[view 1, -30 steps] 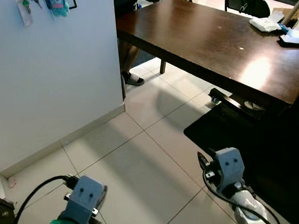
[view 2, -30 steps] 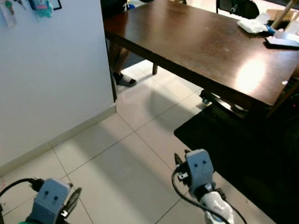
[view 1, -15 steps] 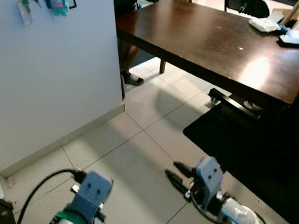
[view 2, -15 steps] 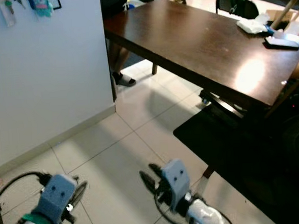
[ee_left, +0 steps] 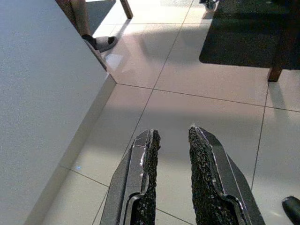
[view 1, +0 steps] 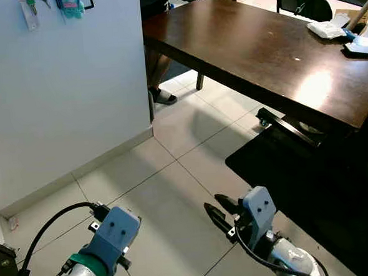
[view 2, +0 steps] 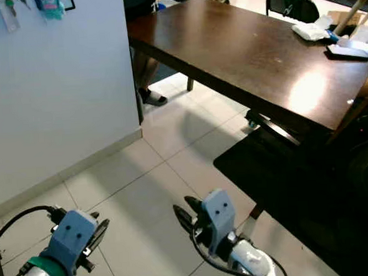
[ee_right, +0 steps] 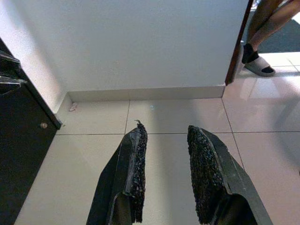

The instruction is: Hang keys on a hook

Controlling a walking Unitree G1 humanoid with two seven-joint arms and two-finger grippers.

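Both the left gripper [ee_left: 171, 176] and right gripper [ee_right: 166, 173] hang low, jaws apart and empty (keys [view 1: 31, 11] already on the wall hook [view 1: 89, 2]), so the task looks done.

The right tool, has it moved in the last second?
Yes. The right tool has swung toward the robot's left, away from the black mat, and now points at the white wall.

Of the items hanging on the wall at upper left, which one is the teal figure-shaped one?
The teal charm, the rightmost of the hanging items, beside a black hook frame. The white tag with a green key hangs further left.
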